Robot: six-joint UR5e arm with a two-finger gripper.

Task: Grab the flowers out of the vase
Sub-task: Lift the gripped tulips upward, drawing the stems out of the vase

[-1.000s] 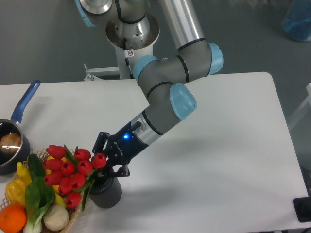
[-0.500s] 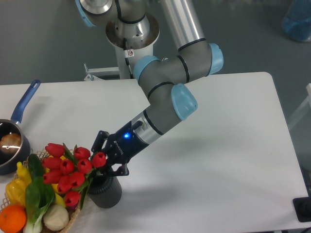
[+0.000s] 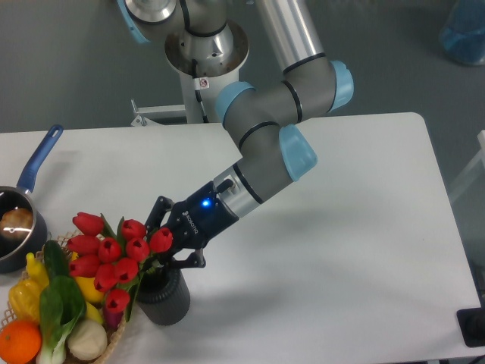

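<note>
Camera: one hand [image 3: 168,254] clamped on one bunch of ten tulips [image 3: 114,254]; one vase [image 3: 165,297] beneath.

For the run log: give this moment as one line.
gripper: shut on tulips | stems: in vase | basket: beside
</note>
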